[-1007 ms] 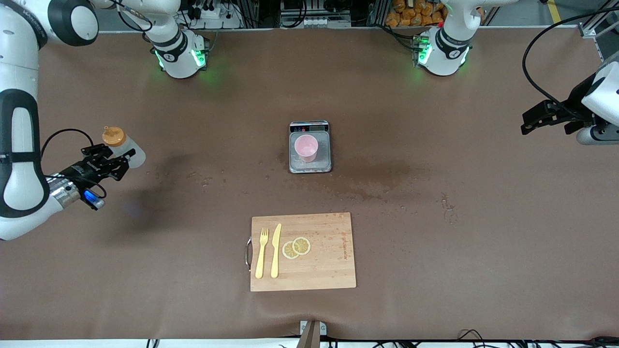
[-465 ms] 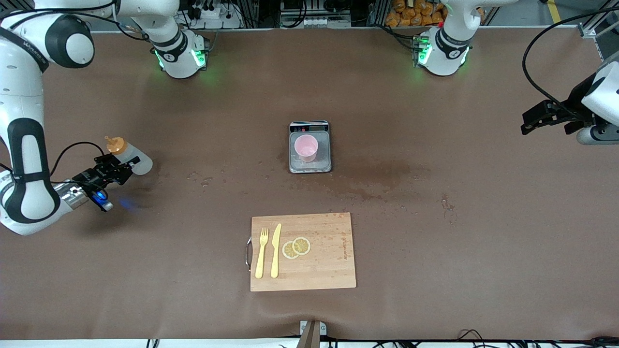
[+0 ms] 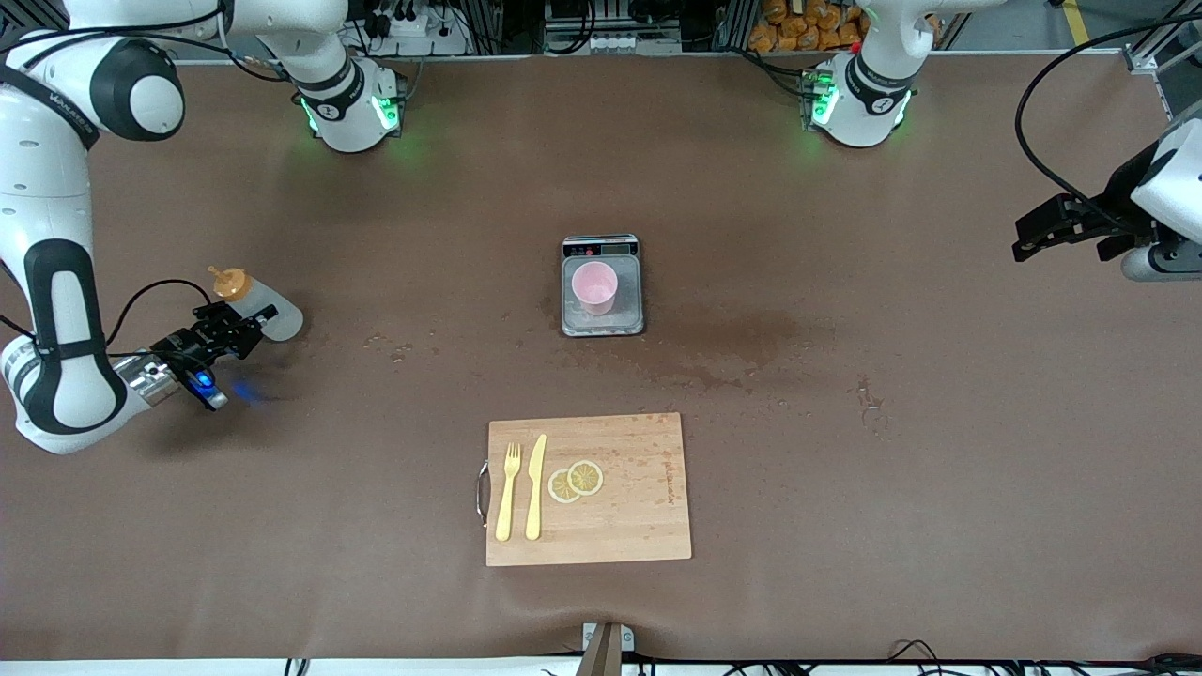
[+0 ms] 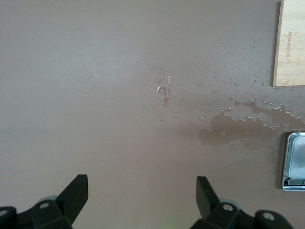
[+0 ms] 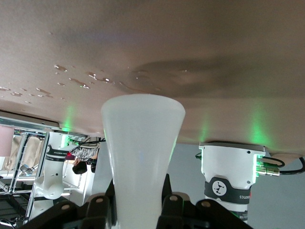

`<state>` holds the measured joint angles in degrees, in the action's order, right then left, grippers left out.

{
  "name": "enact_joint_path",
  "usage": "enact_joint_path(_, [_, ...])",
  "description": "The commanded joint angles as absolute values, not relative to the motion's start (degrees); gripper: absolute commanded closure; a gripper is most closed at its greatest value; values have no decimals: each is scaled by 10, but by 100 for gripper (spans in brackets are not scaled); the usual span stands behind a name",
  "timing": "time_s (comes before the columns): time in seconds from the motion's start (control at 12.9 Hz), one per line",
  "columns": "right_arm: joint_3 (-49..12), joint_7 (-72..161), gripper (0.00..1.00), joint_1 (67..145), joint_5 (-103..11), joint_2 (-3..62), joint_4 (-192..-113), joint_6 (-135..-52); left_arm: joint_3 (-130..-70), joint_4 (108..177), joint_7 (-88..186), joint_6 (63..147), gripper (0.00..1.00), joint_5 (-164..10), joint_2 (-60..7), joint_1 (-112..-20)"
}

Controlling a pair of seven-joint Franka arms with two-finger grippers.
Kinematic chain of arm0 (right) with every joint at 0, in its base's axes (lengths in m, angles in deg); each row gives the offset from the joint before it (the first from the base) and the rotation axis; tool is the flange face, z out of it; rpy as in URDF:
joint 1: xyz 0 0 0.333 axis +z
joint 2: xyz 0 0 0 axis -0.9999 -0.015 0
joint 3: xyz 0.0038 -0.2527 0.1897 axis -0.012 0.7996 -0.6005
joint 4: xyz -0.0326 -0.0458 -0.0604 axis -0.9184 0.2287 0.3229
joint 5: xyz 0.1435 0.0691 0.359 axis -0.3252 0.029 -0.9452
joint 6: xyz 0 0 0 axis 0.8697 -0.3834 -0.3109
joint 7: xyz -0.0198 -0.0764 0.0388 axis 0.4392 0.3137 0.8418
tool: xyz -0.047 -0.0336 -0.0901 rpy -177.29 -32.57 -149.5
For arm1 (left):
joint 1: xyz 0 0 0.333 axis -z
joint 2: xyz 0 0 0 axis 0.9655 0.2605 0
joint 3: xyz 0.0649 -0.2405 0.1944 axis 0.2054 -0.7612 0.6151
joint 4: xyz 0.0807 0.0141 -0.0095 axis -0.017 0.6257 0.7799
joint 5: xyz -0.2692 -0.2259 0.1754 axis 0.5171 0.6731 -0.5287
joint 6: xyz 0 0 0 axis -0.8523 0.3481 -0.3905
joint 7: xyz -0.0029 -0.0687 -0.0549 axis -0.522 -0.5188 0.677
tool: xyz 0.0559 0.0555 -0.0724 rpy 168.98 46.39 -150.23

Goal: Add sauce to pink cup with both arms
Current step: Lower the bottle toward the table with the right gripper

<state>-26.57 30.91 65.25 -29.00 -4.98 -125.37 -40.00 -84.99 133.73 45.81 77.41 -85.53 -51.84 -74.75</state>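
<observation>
Near the right arm's edge of the table (image 3: 845,582), the right gripper (image 3: 228,328) is clamped on the sauce (image 3: 259,310); the front view shows its orange cap, while the right wrist view shows only the whitish body (image 5: 142,157) squeezed between the fingers (image 5: 172,204). The cup (image 3: 594,287) sits on a scale (image 3: 602,322) mid-table, with a board (image 3: 615,526) nearer the camera's edge. The left gripper (image 3: 1042,230) waits over the left arm's edge, and only its wrist view shows the jaws spread wide over a wet patch (image 4: 238,131).
</observation>
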Motion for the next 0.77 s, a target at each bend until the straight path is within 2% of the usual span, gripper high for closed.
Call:
enact_joint_path(0.0, [-273, 311, 62, 631, -295, -46, -1257, -404, -849, 1333, 450, 769, 0, -845, -521, -748])
enact_joint_path(0.23, [-273, 310, 59, 630, -294, -46, -1265, -408, -849, 1333, 450, 769, 0, -845, -521, -749])
enact_joint_path(0.46, [-273, 310, 46, 629, -295, -46, -1265, -410, -849, 1333, 448, 768, 0, -845, -522, -752])
enact_joint_path(0.62, [-273, 310, 19, 629, -295, -46, -1266, -410, -849, 1333, 448, 768, 0, -845, -521, -751])
enact_joint_path(0.7, [-273, 310, 16, 629, -295, -46, -1266, -409, -849, 1333, 448, 769, 0, -845, -521, -751])
